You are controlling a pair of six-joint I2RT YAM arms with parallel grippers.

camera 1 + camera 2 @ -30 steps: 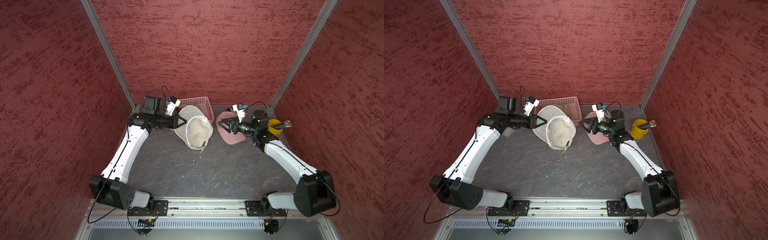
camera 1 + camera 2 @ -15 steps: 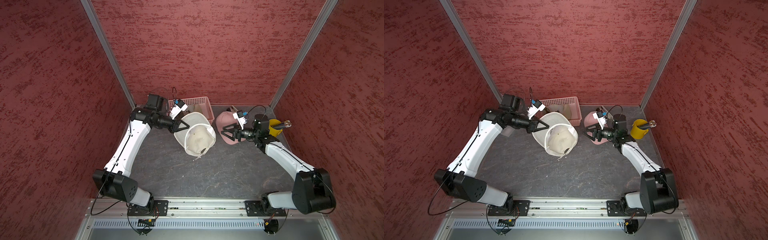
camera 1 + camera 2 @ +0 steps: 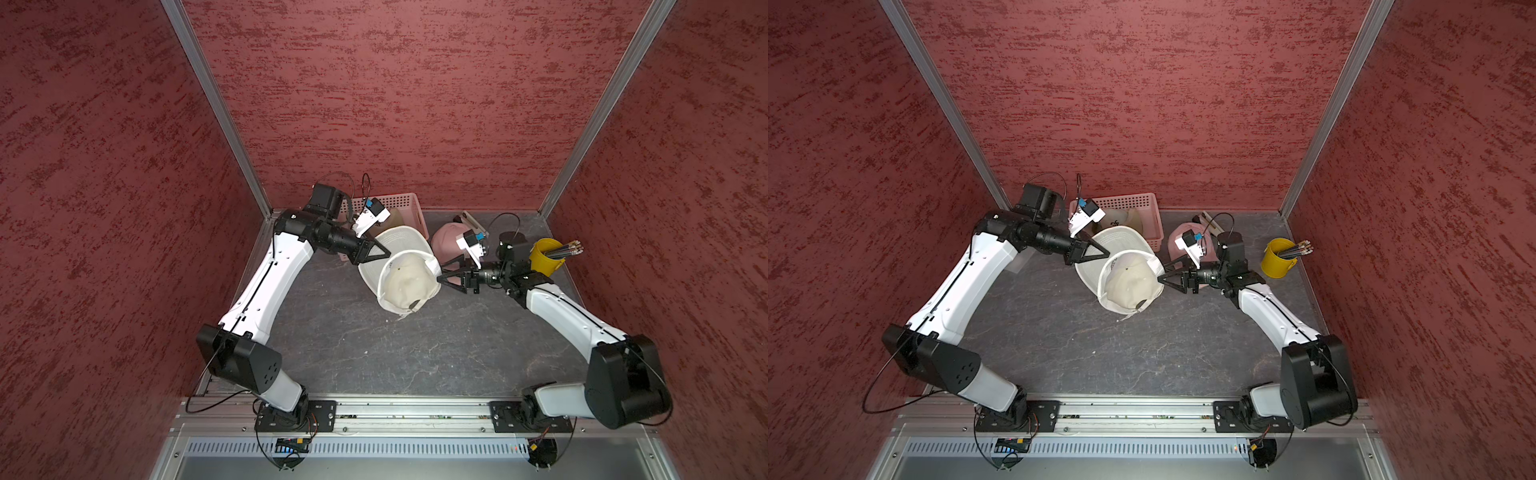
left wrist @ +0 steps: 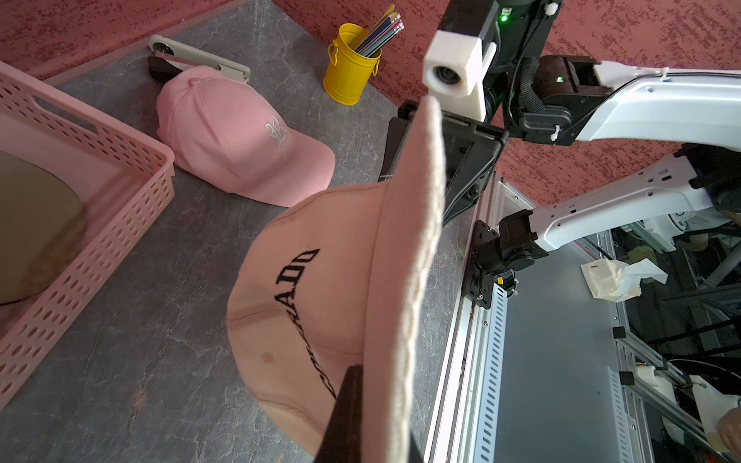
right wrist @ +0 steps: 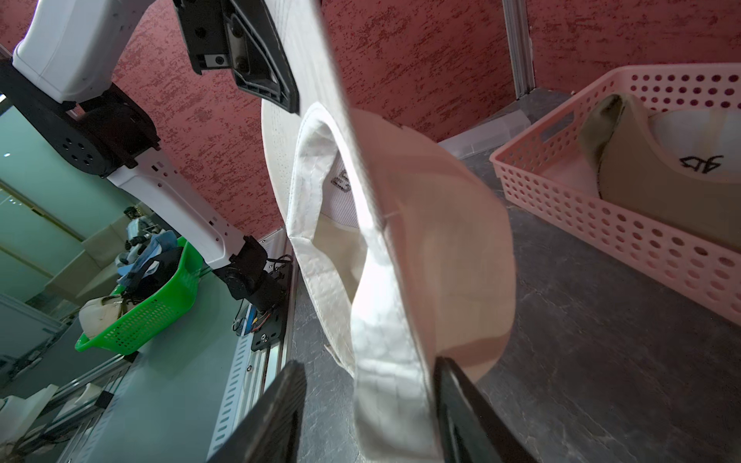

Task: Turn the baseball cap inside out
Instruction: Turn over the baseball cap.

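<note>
Left gripper (image 3: 386, 253) is pinching the baseball cap's (image 3: 409, 286) brim (image 3: 399, 242); your right gripper (image 3: 439, 276) is straddling the sweatband (image 5: 385, 320), jaws spread; crown (image 4: 304, 304) looks unturned.

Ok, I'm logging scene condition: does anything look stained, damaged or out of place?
Minor only: the cream cap has a small brownish spot on its crown, seen from the left wrist. The pink cap lies on the table outside the basket.
</note>
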